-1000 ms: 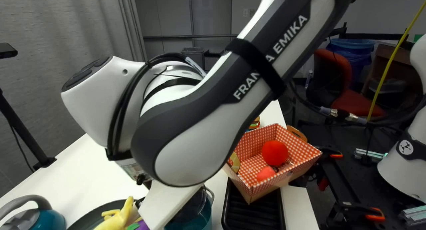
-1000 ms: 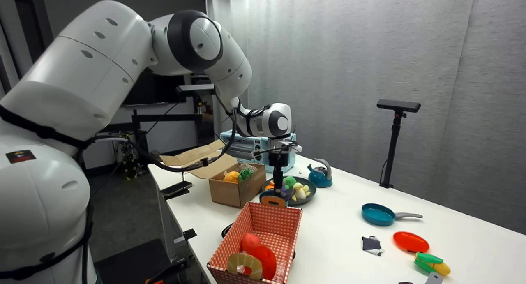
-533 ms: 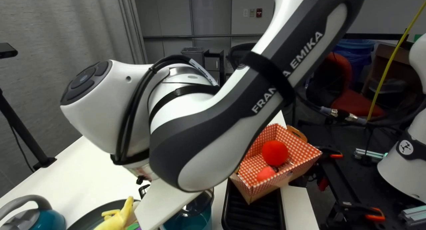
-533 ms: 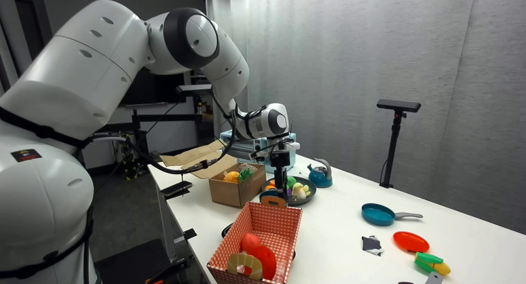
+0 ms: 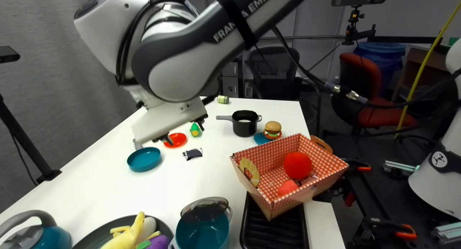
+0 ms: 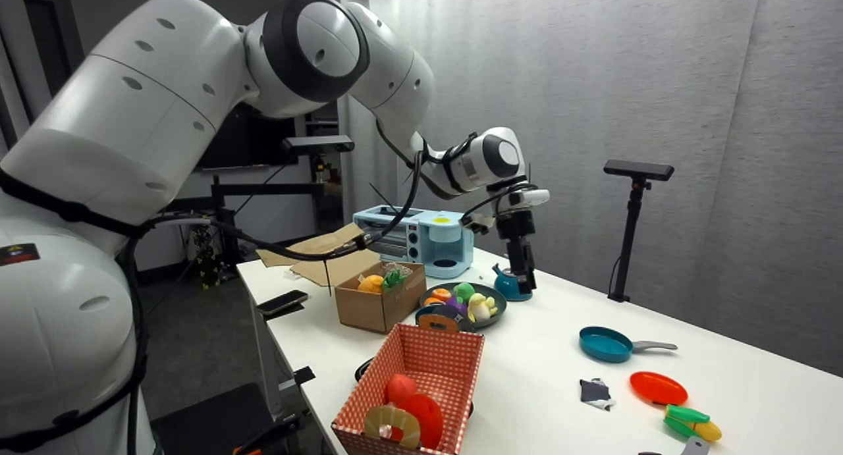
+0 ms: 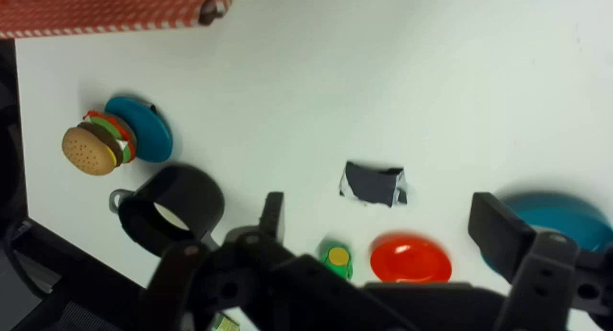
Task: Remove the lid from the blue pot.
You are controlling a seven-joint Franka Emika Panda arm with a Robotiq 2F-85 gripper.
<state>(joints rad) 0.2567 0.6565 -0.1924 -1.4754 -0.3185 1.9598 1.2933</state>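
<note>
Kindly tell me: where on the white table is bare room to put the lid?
The widest bare patch is bordered by the teal pan, dark packet, checked basket and blue pot. The crowded part is around the blue pot, with the loaded dark pan and black tray close beside it.

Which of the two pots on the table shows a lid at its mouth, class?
The blue pot: in an exterior view, a dark glassy lid partly overlaps its mouth. The black pot has none, its mouth uncovered.
</note>
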